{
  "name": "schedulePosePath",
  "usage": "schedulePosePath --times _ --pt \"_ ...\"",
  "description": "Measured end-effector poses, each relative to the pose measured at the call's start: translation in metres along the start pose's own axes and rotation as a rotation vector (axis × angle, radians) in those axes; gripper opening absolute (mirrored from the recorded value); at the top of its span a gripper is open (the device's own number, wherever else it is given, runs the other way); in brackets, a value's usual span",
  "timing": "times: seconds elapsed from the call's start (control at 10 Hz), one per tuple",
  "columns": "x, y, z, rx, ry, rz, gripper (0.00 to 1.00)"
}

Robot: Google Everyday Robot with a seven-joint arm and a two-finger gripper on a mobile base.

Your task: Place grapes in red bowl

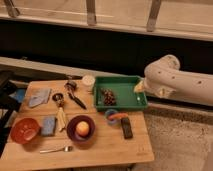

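One grapes bunch (108, 96) in tray (128, 93); one red bowl (25, 130); gripper (140, 86) beside tray, grip unclear.

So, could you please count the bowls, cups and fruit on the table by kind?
Bowls: 2 (red bowl, purple bowl)
Cups: 2 (white cup, blue cup)
Fruit: 2 (grapes, orange)
Total: 6
The gripper is at the green tray's right edge.
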Motion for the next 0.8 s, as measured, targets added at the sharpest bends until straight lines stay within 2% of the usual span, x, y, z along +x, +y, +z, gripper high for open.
schedulePosePath --times 0.2,0.3,0.7,0.8 --pt "-0.012 0.057 0.001 -0.053 0.000 -0.086 0.80" --pt "-0.013 0.066 0.001 -0.066 0.000 -0.094 0.80" --pt "-0.013 0.065 0.002 -0.066 0.000 -0.092 0.80" --pt "-0.011 0.064 0.004 -0.081 0.007 -0.085 0.80"
